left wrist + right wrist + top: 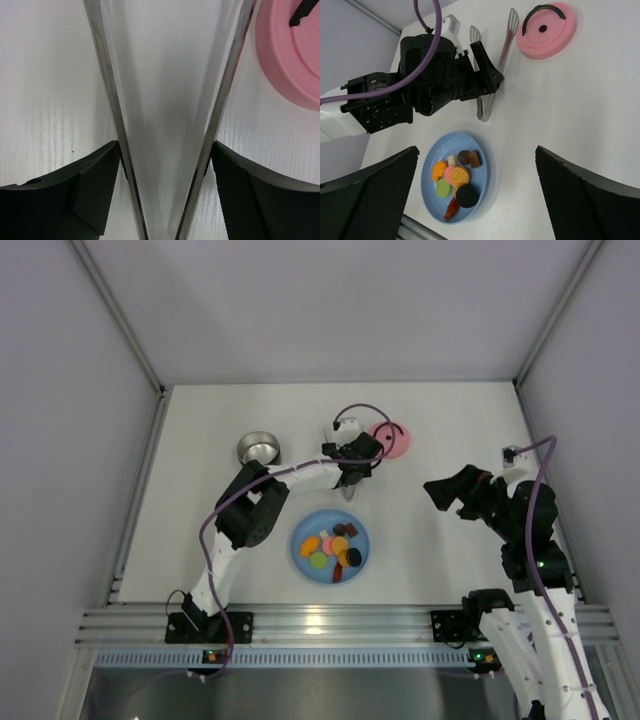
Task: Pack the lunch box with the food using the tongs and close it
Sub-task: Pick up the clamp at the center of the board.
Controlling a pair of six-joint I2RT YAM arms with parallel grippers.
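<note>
The silver tongs [508,36] lie on the white table, their two arms [108,75] spreading in a V toward the pink lid [295,55]. My left gripper [166,144] straddles them near the joined end, and each black pad [75,195] touches the outside of an arm. The steel lunch box [259,448] stands uncovered at the back left, with the lid [389,439] lying flat to its right. Several toy food pieces [456,176] rest on the blue plate [485,172]. My right gripper [476,150] hovers open and holds nothing, right of the plate.
The left arm [250,510] reaches across between the lunch box and the plate. White walls enclose the table on three sides. A metal rail [330,625] runs along the near edge.
</note>
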